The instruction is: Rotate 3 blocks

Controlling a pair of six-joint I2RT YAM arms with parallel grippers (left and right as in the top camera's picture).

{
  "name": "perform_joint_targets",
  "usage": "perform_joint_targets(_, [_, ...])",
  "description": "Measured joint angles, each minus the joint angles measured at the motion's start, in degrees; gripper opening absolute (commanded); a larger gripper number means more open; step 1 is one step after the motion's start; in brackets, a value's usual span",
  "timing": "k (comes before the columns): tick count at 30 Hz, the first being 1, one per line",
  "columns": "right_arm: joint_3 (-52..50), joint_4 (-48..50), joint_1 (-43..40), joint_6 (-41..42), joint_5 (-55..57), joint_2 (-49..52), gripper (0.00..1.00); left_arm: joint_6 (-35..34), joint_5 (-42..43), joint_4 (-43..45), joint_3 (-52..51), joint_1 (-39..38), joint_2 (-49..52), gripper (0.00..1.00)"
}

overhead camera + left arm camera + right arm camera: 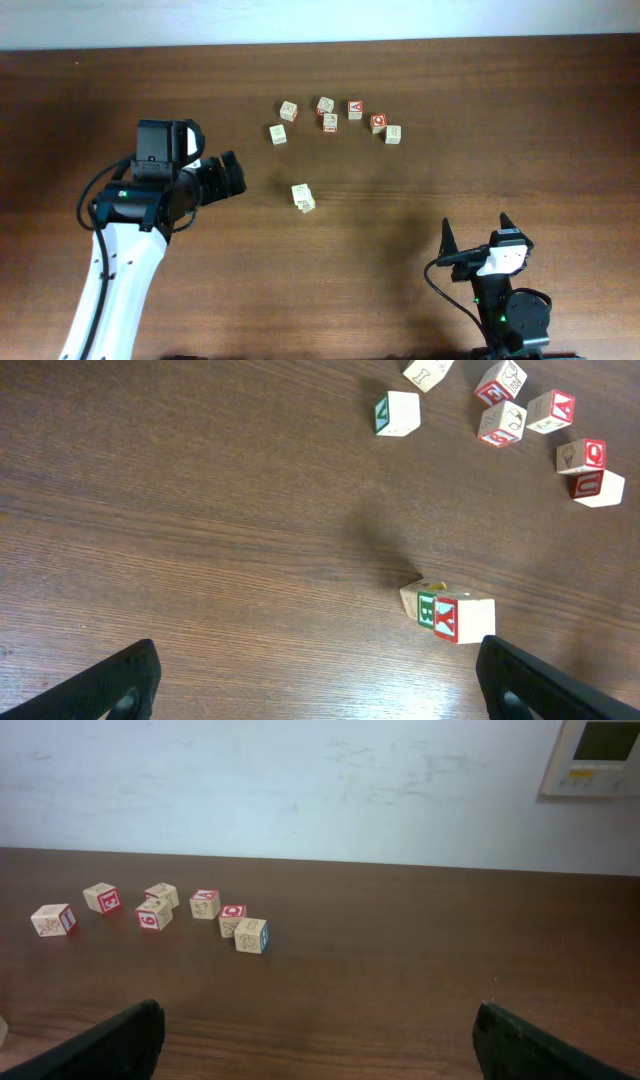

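Note:
Two blocks huddle together mid-table, apart from the others. In the left wrist view they are a green-B cube and a red-lettered cube touching it. My left gripper is open and empty, hovering left of the pair with the cubes near its right finger. My right gripper stands open and empty near the front right, far from the pair.
Several other alphabet cubes lie in a loose arc at the back, among them a green-lettered one and red-lettered ones. The right wrist view shows that arc before a white wall.

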Motion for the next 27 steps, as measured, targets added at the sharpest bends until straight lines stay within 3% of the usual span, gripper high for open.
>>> perform_joint_targets(22, [-0.04,0.00,0.00,-0.55,-0.33,0.00,0.98,0.00,-1.46,-1.27,0.00,0.00,-0.31,0.99])
perform_joint_targets(25, [-0.13,0.07,0.00,-0.57,-0.33,-0.11,0.99,0.90,-4.72,1.03,-4.90,0.00,-9.94,0.99])
perform_joint_targets(27, [-0.17,0.17,-0.02,-0.52,-0.35,-0.17,0.98,7.67,-5.35,15.04,-16.15,0.00,-22.38,0.99])
